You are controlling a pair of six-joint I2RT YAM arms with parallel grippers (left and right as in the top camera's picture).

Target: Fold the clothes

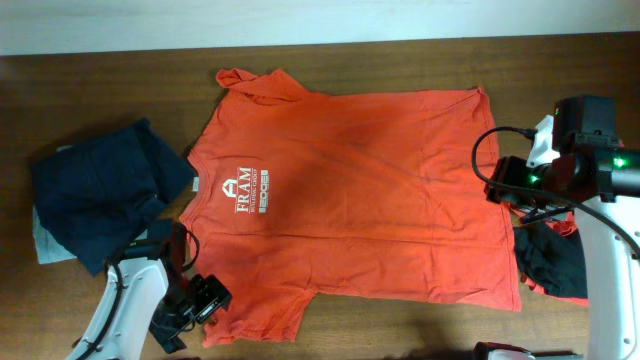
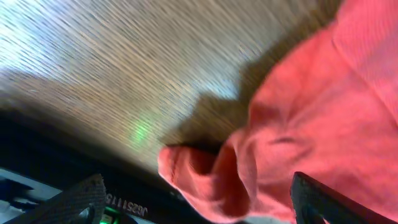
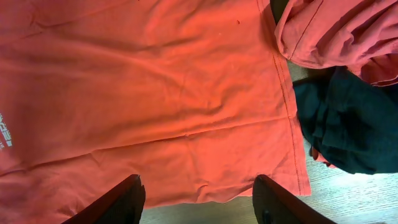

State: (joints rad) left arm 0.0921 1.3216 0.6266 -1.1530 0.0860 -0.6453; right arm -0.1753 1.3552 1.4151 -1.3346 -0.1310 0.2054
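Left tool (image 2: 196, 190) spread astride T-shirt sleeve (image 2: 255, 155)

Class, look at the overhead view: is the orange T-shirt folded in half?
No, the orange T-shirt lies spread open across the table, both sleeves out.

Orange-red T-shirt (image 1: 370, 190), flat, face-up

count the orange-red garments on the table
2: one T-shirt spread flat mid-table, and one crumpled orange-red piece on the robot's right side, beside a black garment. More may be hidden beneath those two.
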